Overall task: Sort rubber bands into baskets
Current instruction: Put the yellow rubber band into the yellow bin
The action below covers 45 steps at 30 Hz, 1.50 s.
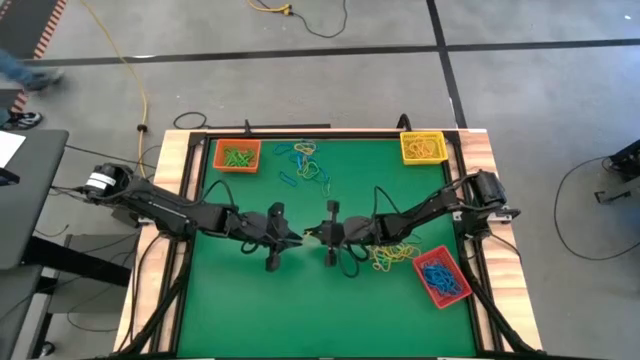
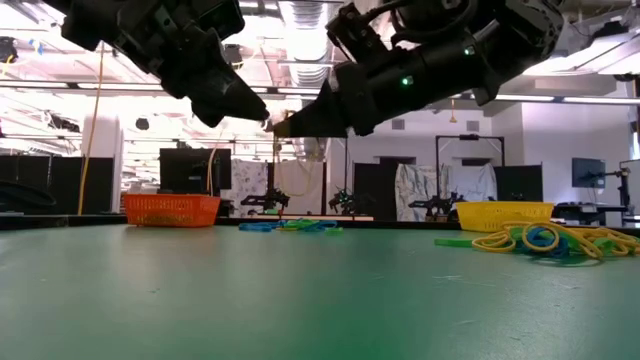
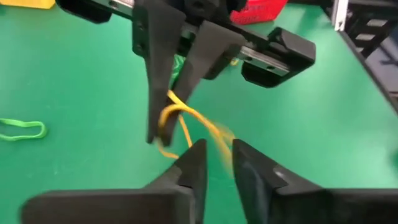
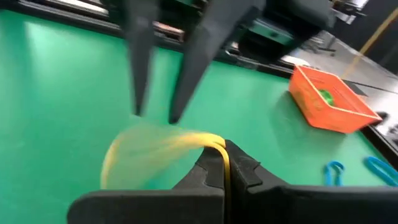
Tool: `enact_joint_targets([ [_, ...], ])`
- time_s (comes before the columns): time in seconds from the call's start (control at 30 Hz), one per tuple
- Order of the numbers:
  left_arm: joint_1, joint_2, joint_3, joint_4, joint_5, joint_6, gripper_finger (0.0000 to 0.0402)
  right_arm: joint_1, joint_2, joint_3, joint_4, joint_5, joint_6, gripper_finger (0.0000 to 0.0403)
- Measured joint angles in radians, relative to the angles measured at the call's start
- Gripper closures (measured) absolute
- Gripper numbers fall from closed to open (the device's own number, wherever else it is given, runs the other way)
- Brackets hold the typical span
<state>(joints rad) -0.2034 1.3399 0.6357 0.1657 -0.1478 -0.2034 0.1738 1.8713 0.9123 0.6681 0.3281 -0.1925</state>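
Rubber bands (image 1: 305, 165) between two rear baskets (image 1: 237, 155).

Two dark arms meet above one green table (image 1: 250, 300), each ending in one pincer: the left pincer (image 1: 299, 238) and the right pincer (image 1: 312, 236). Three baskets stand on the table: one orange basket (image 1: 237, 156), one yellow basket (image 1: 422, 147) and one red basket (image 1: 441, 277). One yellow rubber band (image 3: 177, 121) hangs between the pincers. Two loose heaps of bands lie on the table, too tangled to count: a blue-green heap (image 1: 304, 163) and a mostly yellow heap (image 1: 392, 256).
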Motion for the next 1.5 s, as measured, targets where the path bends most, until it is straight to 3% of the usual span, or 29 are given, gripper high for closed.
enact_joint_targets([
  [0.3, -0.019, 0.002, -0.001, -0.064, -0.074, -0.019, 0.0216, -0.008, -0.08, 0.0, -0.175, 0.148, 0.0, 0.0389],
  [0.5, -0.032, 0.003, -0.054, -0.014, -0.108, -0.05, 0.0199, -0.03, -0.225, 0.0, -0.434, 0.245, 0.007, 0.0389],
  [0.67, -0.06, 0.024, -0.12, 0.108, -0.149, -0.062, 0.0198, -0.101, -0.371, 0.0, -0.702, 0.257, 0.088, 0.0389],
  [0.9, -0.092, 0.159, -0.163, 0.354, -0.15, -0.042, 0.0198, -0.303, -0.552, 0.0, -1.062, 0.256, 0.226, 0.039],
  [1.03, -0.101, 0.262, -0.163, 0.499, -0.147, -0.036, 0.0198, -0.428, -0.627, 0.0, -1.181, 0.253, 0.245, 0.039],
  [1.23, -0.1, 0.367, -0.152, 0.64, -0.146, -0.023, 0.0198, -0.653, -0.682, 0.0, -1.307, 0.239, 0.214, 0.0389],
  [1.5, -0.1, 0.381, -0.133, 0.664, -0.121, -0.014, 0.0198, -0.961, -0.64, 0.0, -1.343, 0.097, 0.154, 0.0387],
])
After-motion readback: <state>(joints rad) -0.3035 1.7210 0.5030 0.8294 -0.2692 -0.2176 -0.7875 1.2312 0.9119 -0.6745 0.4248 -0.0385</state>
